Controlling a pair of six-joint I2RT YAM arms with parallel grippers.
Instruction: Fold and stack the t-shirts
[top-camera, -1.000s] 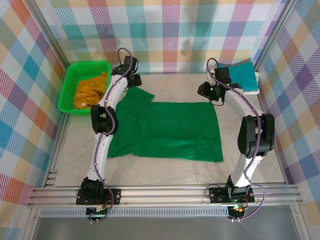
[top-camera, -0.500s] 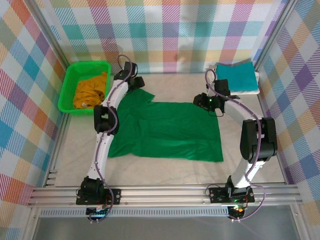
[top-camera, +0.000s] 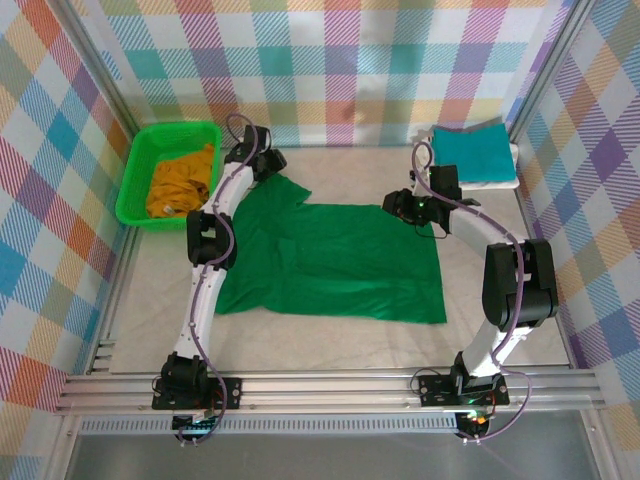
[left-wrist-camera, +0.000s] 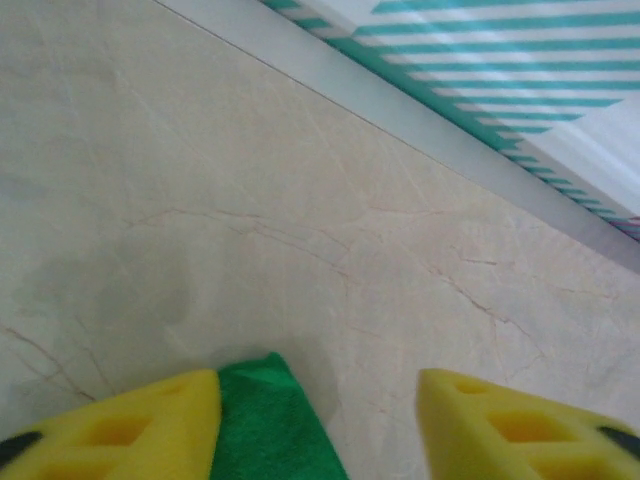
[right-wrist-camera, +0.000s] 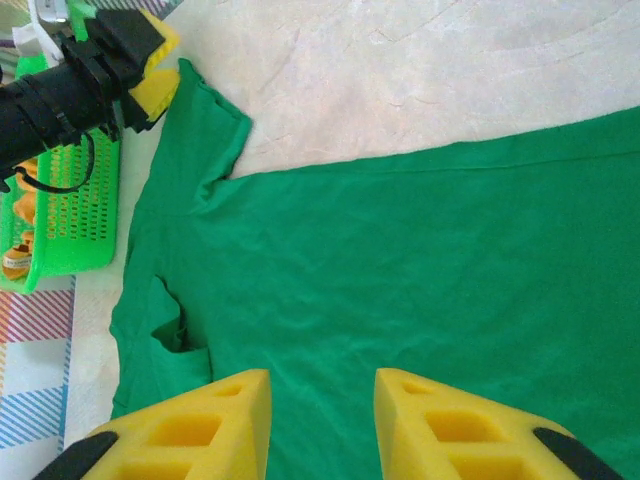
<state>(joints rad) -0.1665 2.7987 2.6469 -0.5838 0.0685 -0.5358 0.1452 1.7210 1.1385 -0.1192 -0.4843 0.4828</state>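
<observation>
One beige table (top-camera: 340, 345), plaid walls (top-camera: 330, 60), green t-shirt (top-camera: 340, 265)

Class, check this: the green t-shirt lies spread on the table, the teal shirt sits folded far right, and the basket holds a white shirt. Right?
Not quite. In the top external view the basket holds a mustard yellow shirt, not a white one. The green t-shirt is spread on the table and the teal shirt sits folded far right.

White arms (top-camera: 197, 310), black joints (top-camera: 208, 240), yellow pincer fingers (right-wrist-camera: 235, 400)
</observation>
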